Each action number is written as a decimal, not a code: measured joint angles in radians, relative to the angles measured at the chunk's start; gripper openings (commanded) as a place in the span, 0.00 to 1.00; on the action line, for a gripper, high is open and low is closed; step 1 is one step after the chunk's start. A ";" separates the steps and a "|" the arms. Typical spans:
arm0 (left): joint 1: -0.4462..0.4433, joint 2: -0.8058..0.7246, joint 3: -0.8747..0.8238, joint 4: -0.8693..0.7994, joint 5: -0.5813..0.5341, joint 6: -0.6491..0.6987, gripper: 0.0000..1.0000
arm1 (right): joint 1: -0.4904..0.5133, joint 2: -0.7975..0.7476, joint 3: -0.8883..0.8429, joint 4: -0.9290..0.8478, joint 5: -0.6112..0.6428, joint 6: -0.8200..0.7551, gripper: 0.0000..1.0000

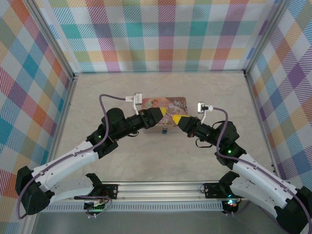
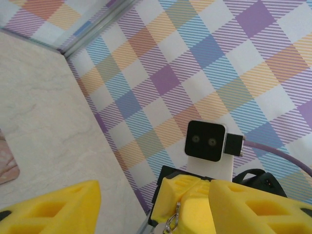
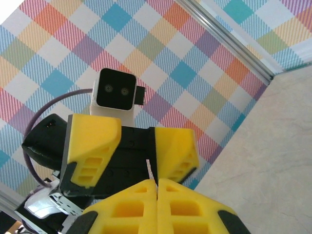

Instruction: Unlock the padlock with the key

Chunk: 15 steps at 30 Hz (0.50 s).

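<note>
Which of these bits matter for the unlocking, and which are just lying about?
For the job: padlock; key, pinched in the right gripper; left gripper, open.
Lying about: pink tin.

Left claw [image 1: 162, 115] agape, right claw [image 1: 174, 118] clenched.

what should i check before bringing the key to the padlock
1. Key gripped: ok. The key sticks out of the shut right end effector.
2. Padlock held steady: not ok. The left end effector is open, and the padlock shows apart from its fingers, nearer the arm bases.
3. Keyhole facing the key: cannot tell, too small.
4. Tin out of the way: ok. The pink tin lies below both end effectors.
</note>
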 measured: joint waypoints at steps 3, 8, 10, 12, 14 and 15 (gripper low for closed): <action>0.000 -0.035 -0.017 -0.052 -0.027 0.017 0.65 | 0.000 -0.053 0.001 -0.113 0.025 -0.058 0.00; 0.000 -0.059 -0.113 -0.134 -0.067 0.026 0.67 | -0.017 -0.116 0.005 -0.294 0.078 -0.148 0.00; 0.000 -0.059 -0.158 -0.169 -0.082 0.026 0.68 | -0.031 -0.122 0.015 -0.354 0.097 -0.180 0.00; 0.000 -0.059 -0.193 -0.196 -0.092 0.026 0.69 | -0.046 -0.112 0.040 -0.415 0.125 -0.217 0.00; 0.000 -0.051 -0.225 -0.207 -0.102 0.026 0.70 | -0.062 -0.079 0.082 -0.471 0.163 -0.265 0.00; 0.000 -0.042 -0.237 -0.205 -0.104 0.026 0.71 | -0.071 -0.055 0.106 -0.491 0.184 -0.290 0.00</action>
